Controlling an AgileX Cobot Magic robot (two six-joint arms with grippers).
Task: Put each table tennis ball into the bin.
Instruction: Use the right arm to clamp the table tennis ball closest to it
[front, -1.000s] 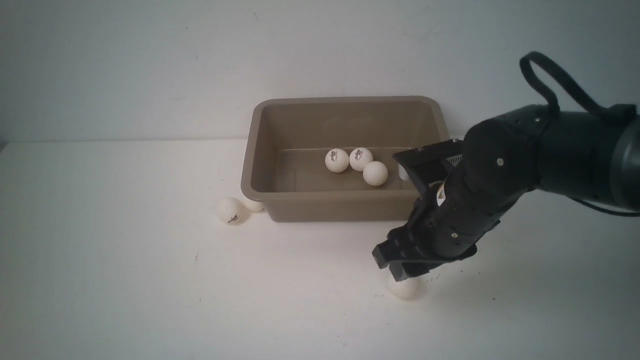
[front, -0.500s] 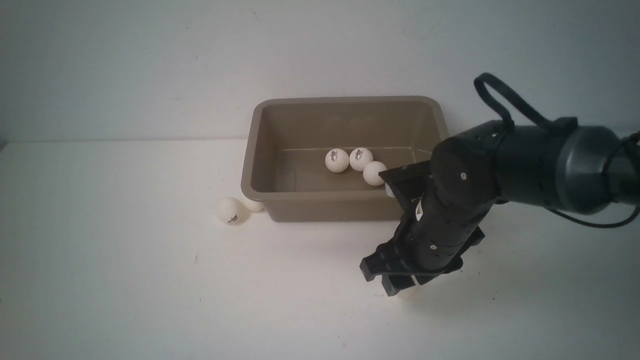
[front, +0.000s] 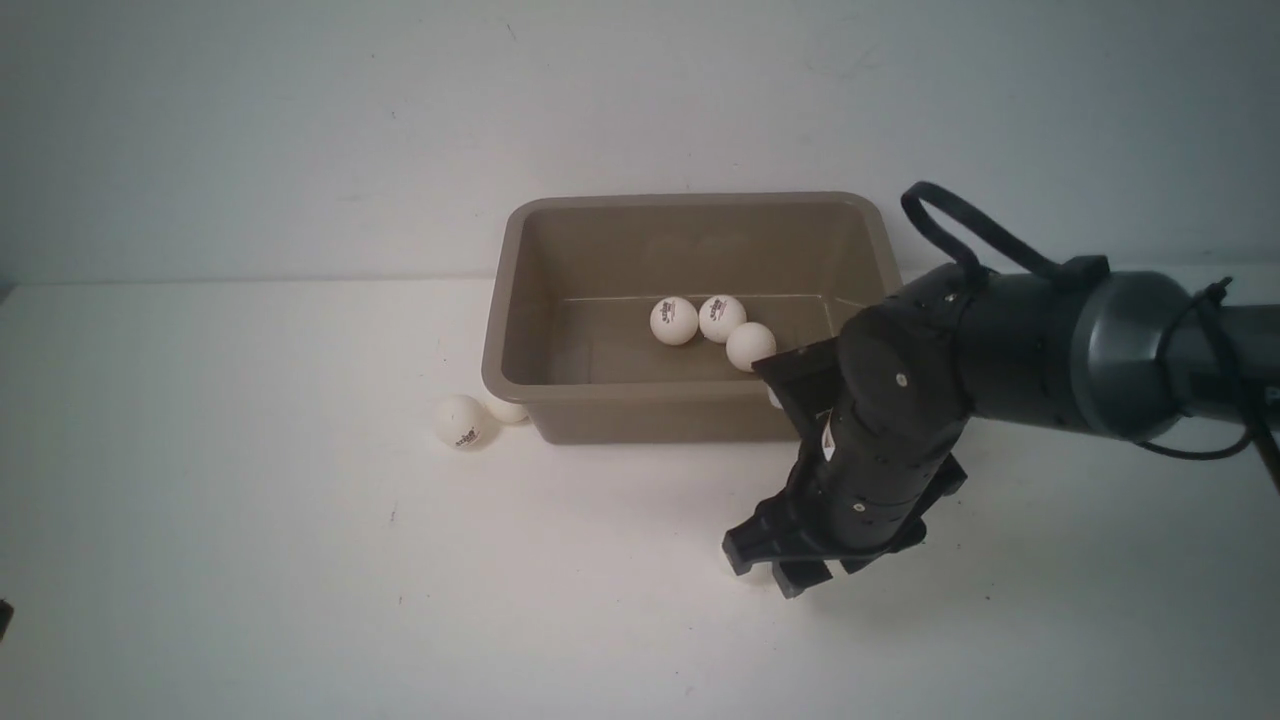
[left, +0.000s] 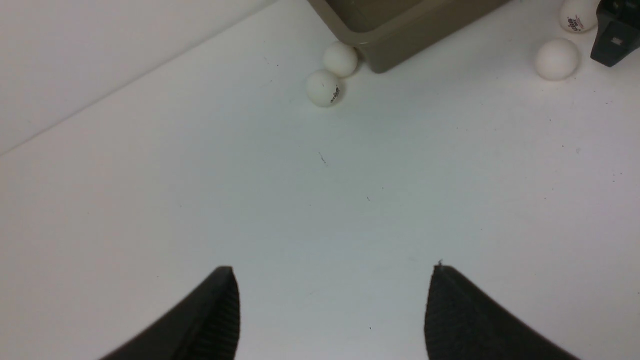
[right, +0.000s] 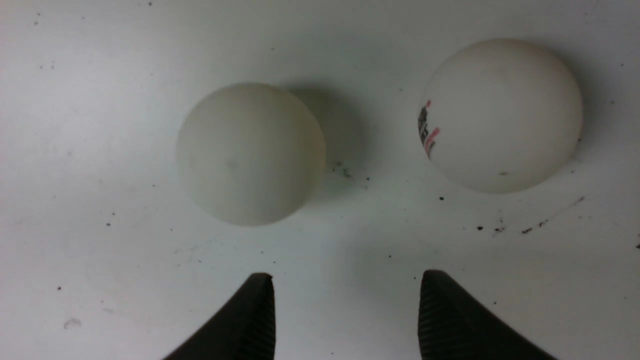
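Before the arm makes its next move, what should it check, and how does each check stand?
1. The right gripper is open: ok, jaws apart, holding nothing.
2. A ball sits between its jaws: not ok; the plain ball and the logo ball both lie ahead of it.
3. Which of those two it is aiming at: cannot tell.
4. The bin is upright with room: ok; only three balls show inside.
5. The left gripper is out of the way: ok, open and empty.
6. Job finished: not ok; two more balls lie by the bin's left corner.
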